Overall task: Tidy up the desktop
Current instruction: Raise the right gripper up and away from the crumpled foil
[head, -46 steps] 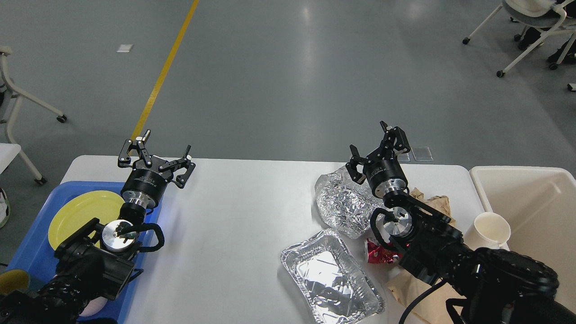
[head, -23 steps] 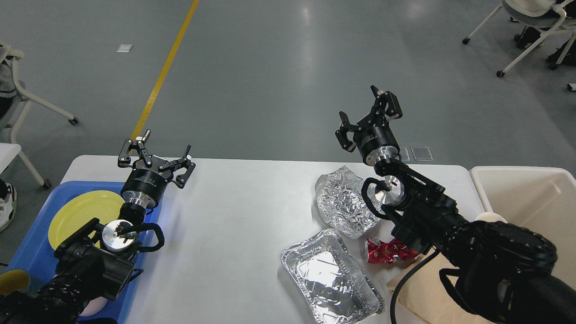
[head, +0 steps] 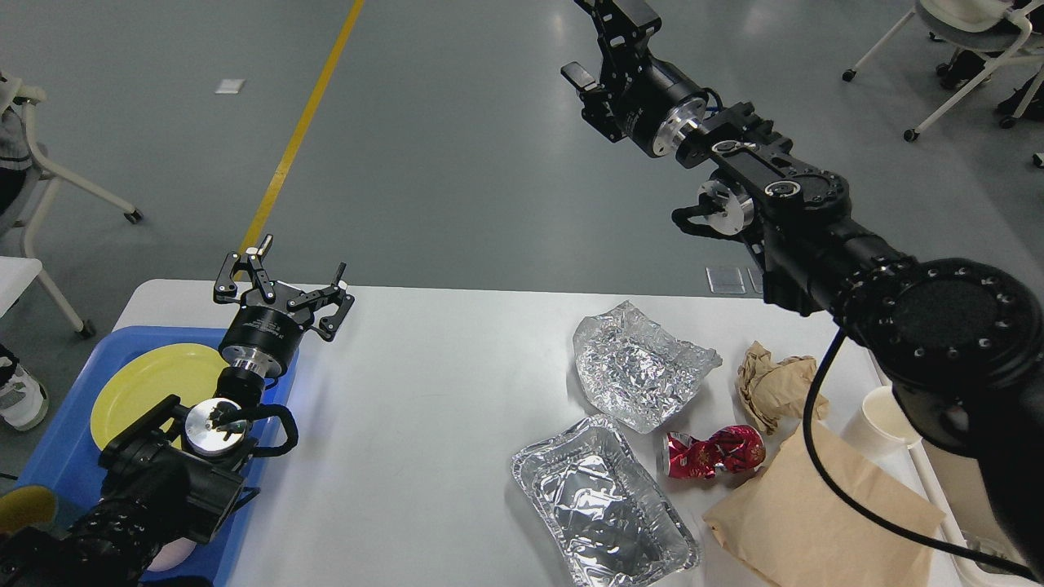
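The white desktop carries litter on its right half: a crumpled foil sheet, an empty foil tray, a crushed red can, a crumpled brown paper ball, a flat brown paper bag and a white paper cup. My left gripper is open and empty above the desktop's far left edge, beside the blue tray. My right gripper is open and empty, raised high above the floor beyond the table, partly cut off by the top edge.
The blue tray holds a yellow plate. My right arm hides most of the cream bin at the right. Wheeled chairs stand on the floor at far left and top right.
My right arm has lifted up and away from the foil sheet, uncovering the brown paper, can and bag. The left arm has not moved.
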